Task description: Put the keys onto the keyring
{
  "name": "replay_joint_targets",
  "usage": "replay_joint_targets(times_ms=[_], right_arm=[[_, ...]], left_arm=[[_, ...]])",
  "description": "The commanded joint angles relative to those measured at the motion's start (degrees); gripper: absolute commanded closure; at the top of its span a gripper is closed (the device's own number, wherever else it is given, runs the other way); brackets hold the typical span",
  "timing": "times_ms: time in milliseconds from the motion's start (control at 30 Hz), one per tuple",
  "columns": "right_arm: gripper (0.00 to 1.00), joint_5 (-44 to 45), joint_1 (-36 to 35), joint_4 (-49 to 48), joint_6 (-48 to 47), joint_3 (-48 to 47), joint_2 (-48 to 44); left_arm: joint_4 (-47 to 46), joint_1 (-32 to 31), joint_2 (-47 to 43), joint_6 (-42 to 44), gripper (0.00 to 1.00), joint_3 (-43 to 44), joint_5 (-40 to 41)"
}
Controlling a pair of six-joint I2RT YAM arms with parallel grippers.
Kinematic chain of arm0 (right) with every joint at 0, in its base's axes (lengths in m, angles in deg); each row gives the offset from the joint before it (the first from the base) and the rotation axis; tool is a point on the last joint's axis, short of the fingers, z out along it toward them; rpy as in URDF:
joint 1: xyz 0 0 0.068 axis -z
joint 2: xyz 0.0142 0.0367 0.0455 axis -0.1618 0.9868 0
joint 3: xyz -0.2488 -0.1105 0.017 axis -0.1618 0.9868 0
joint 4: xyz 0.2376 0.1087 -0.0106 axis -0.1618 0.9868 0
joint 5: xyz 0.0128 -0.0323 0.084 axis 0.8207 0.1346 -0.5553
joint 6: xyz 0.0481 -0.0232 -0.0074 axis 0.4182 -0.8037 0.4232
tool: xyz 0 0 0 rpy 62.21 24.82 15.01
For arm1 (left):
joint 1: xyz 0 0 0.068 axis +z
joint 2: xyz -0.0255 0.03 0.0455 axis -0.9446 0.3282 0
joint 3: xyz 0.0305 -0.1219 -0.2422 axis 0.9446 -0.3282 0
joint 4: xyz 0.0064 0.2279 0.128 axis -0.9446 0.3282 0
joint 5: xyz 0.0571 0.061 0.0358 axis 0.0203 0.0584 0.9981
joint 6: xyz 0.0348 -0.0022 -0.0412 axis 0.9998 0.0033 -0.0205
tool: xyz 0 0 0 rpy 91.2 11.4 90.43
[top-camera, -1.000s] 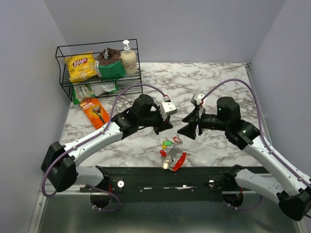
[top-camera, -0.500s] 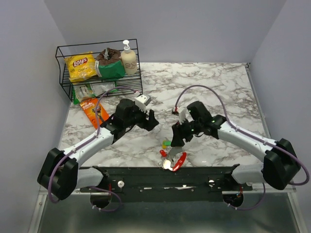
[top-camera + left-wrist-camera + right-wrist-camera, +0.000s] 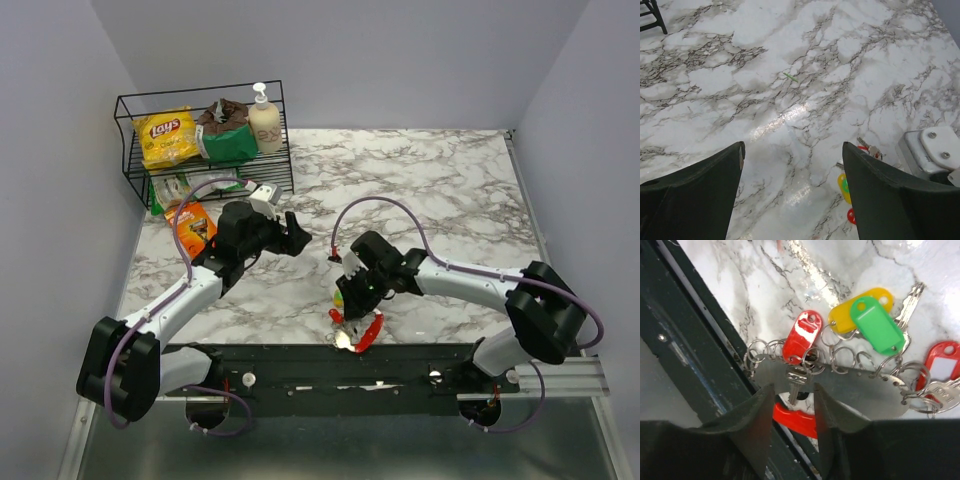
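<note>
The keys lie in a cluster near the table's front edge: a red-headed key [image 3: 802,335], a yellow-headed one [image 3: 860,310], a green-headed one [image 3: 877,326] and another red one [image 3: 940,360]. Small silvery rings link them along a grey metal strip [image 3: 865,390]. The keyring's red curved loop [image 3: 795,421] [image 3: 368,330] sits beneath it. My right gripper [image 3: 792,397] [image 3: 349,303] hovers right over this cluster, jaws narrowed. A silver key blade [image 3: 794,384] lies in the gap, untouched by either finger. My left gripper [image 3: 792,150] [image 3: 297,232] stands wide open and holds nothing, left of the keys [image 3: 843,184].
A black wire rack [image 3: 200,95] at the back left holds a chip bag [image 3: 166,137] and a soap bottle [image 3: 264,120]. An orange package [image 3: 190,228] lies in front of it. The black mounting rail [image 3: 400,360] runs just in front of the keyring. A small green scrap [image 3: 790,77] lies on the marble.
The right gripper has come down and toward the front onto the key cluster, and its jaws have narrowed. The left gripper has opened and drawn back to the left.
</note>
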Motion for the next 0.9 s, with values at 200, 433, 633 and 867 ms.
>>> replay_joint_targets(times_ms=[200, 433, 633, 867], right_arm=[[0.99, 4.9, -0.4, 2.6, 2.0, -0.2, 5.4], [0.99, 8.0, -0.3, 3.6, 3.4, 1.8, 5.4], [0.99, 8.5, -0.2, 5.2, 4.1, 0.8, 6.9], [0.99, 10.3, 0.3, 8.6, 5.6, -0.6, 8.2]], left_arm=[[-2.0, 0.5, 1.0, -1.0, 0.12, 0.3, -3.0], [-1.9, 0.5, 1.6, -1.2, 0.12, 0.7, -3.4], [-1.7, 0.5, 1.9, -1.2, 0.12, 1.1, -3.6], [-1.8, 0.5, 2.4, -1.3, 0.12, 1.3, -3.9]])
